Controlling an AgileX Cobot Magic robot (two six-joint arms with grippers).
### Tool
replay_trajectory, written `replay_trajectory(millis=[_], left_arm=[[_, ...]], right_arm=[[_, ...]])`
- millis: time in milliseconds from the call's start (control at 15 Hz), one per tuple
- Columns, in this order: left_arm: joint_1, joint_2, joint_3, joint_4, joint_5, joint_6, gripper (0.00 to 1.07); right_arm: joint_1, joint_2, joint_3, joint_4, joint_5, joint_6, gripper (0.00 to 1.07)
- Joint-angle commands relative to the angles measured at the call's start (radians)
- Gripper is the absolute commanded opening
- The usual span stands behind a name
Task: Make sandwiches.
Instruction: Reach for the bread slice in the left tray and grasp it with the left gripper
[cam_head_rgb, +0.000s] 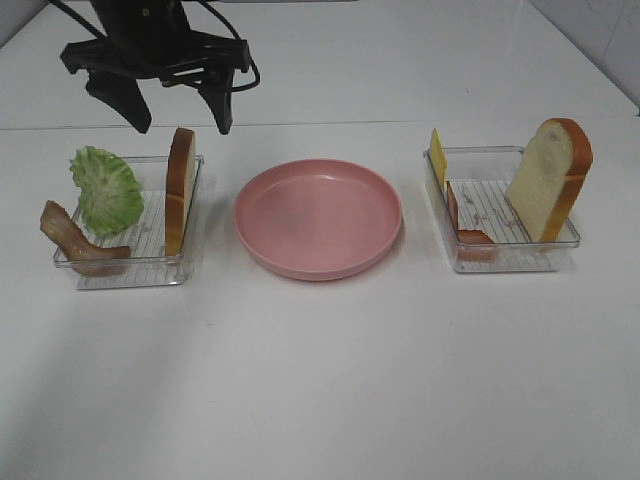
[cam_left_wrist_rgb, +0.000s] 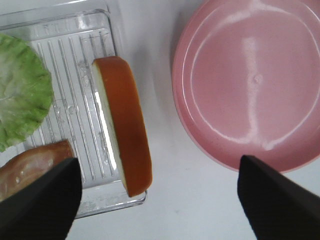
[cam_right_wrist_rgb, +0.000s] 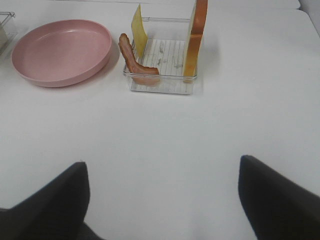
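Ingredients for the sandwiches, none yet stacked, read from left to right. Left tray (cam_head_rgb: 120, 272) holds a bacon strip (cam_head_rgb: 72, 238) draped over its outer wall, a lettuce leaf (cam_head_rgb: 107, 188) standing beside it, and a bread slice (cam_head_rgb: 180, 185) propped on edge against the wall nearest the plate. Standing on end, each piece probably offers a free upper edge for a pinch from above. Left gripper (cam_head_rgb: 181, 115) hovers over this slice with its jaws spread wide and nothing between them. In the left wrist view the slice lies beneath the gap, nearer one finger, which suggests a grasp across its thickness is being lined up.

Pink plate (cam_head_rgb: 300, 268) sits bare between the trays, within reach of both arms, and is the likely assembly site.

Right tray (cam_head_rgb: 520, 262) carries a cheese square (cam_head_rgb: 437, 158) leaning on the plate-side wall, a second bacon strip (cam_head_rgb: 465, 228) overhanging the front corner, and a second bread slice (cam_head_rgb: 548, 180) tilted against the outer wall. Right gripper (cam_right_wrist_rgb: 162, 200), out of the overhead view, appears in its wrist view wide apart and empty, well back from its tray over bare table (cam_right_wrist_rgb: 165, 130).
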Motion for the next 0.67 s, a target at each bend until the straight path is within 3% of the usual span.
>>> replay_trajectory(millis=[67, 333, 667], left_arm=[[-0.006, 0.041, -0.011, 0.030, 0.074, -0.020, 0.80], [-0.006, 0.085, -0.011, 0.064, 0.014, -0.033, 0.80], [-0.003, 0.114, -0.012, 0.100, -0.050, -0.033, 0.70]], right_arm=[[-0.006, -0.016, 0.002, 0.004, -0.009, -0.005, 0.78], [-0.006, -0.016, 0.002, 0.004, -0.009, -0.005, 0.78], [-0.006, -0.016, 0.002, 0.004, -0.009, -0.005, 0.78]])
